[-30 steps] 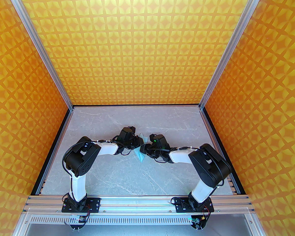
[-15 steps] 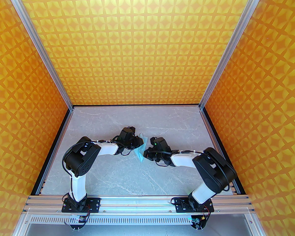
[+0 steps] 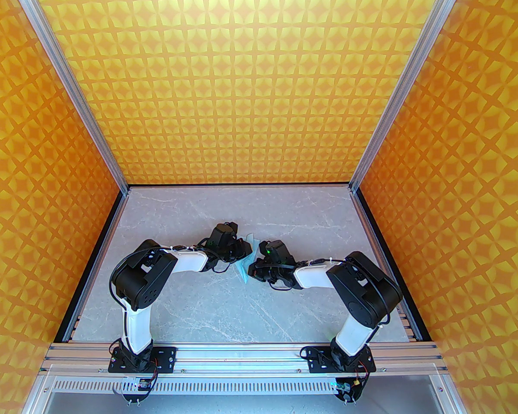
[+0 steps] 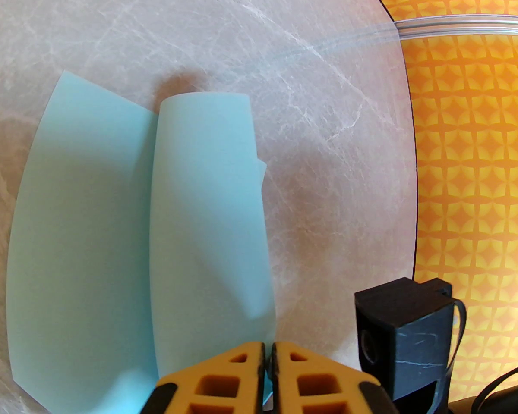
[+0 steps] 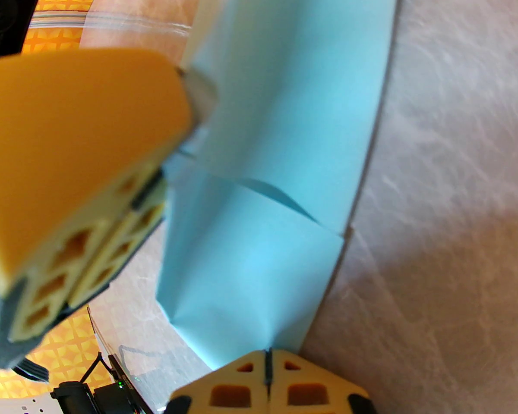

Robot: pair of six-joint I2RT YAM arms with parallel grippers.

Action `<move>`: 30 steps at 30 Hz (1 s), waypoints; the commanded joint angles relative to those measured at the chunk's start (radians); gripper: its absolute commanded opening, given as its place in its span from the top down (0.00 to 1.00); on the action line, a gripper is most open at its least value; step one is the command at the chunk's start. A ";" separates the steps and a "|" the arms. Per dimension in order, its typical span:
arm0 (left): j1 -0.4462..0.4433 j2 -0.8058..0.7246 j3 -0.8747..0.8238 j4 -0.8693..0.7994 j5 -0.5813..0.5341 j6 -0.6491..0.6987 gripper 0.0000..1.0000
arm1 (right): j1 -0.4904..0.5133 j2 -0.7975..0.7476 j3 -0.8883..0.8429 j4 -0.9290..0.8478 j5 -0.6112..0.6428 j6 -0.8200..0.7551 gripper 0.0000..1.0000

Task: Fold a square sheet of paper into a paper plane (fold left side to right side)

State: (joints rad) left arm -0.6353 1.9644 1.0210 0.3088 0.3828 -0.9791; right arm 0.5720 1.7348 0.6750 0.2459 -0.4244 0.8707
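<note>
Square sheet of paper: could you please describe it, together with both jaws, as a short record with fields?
object: square sheet of paper, light blue
shape: partly folded, one flap curling up over the flat part
support: marble table
left jaws: shut on one edge of the sheet
right jaws: shut, apparently pinching another edge

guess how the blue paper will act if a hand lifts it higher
Probably floppy: the paper curls into a loose roll where the left hand pinches it. Likely light and thin, so a push could slide it over the smooth table. It shows a fold, so likely creases easily.
</note>
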 commanded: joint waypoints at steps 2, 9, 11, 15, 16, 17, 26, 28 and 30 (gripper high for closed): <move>-0.006 -0.025 -0.013 -0.011 -0.015 0.012 0.88 | 0.003 -0.058 0.003 -0.034 0.023 -0.009 0.99; -0.006 -0.022 -0.013 -0.008 -0.015 0.010 0.88 | 0.003 -0.069 -0.028 0.002 0.002 0.008 0.99; -0.006 -0.021 -0.013 -0.004 -0.015 0.007 0.88 | 0.003 -0.047 -0.025 0.022 -0.011 0.015 0.99; -0.005 -0.019 -0.011 -0.004 -0.015 0.004 0.88 | 0.003 -0.003 -0.011 0.058 -0.031 0.028 0.99; -0.007 -0.018 -0.012 -0.002 -0.015 0.003 0.88 | 0.003 0.007 -0.005 0.065 -0.036 0.030 0.99; -0.007 -0.018 -0.012 -0.001 -0.015 0.001 0.88 | 0.003 0.016 -0.001 0.072 -0.040 0.032 0.99; -0.007 -0.015 -0.013 0.007 -0.016 -0.010 0.88 | 0.003 0.089 0.015 0.127 -0.047 0.063 0.99; -0.007 -0.015 -0.013 0.011 -0.018 -0.016 0.88 | 0.003 0.088 0.019 0.104 -0.027 0.052 0.99; -0.007 -0.015 -0.016 0.018 -0.019 -0.021 0.88 | 0.003 0.090 0.024 0.081 -0.016 0.041 0.99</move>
State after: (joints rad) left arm -0.6361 1.9644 1.0191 0.3103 0.3824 -0.9882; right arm 0.5713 1.7973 0.6807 0.3485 -0.4713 0.9165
